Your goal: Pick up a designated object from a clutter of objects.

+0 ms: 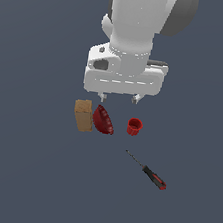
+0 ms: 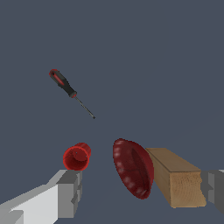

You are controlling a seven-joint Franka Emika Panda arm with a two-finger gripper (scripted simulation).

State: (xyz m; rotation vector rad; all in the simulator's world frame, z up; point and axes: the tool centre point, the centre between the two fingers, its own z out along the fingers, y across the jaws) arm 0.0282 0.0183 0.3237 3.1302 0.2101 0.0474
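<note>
Gripper (image 1: pixel 119 97) hangs above the clutter, fingers spread apart and holding nothing. Below it, a tan box (image 1: pixel 83 114) touches the tipped dark red bowl (image 1: pixel 103 119), with the small red cup (image 1: pixel 135 126) just beside them toward the exterior view's right. The screwdriver (image 1: pixel 146 170) lies flat on the floor, alone, well apart from the cup, nearer the camera.

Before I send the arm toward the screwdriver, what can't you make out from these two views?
- Gripper: exterior view shows only two finger stubs under the wrist; wrist view cuts the fingers off at the frame edges.
- Screwdriver tip: too thin in both views to tell its type.
- Box and bowl: touching or just adjacent, unclear.
</note>
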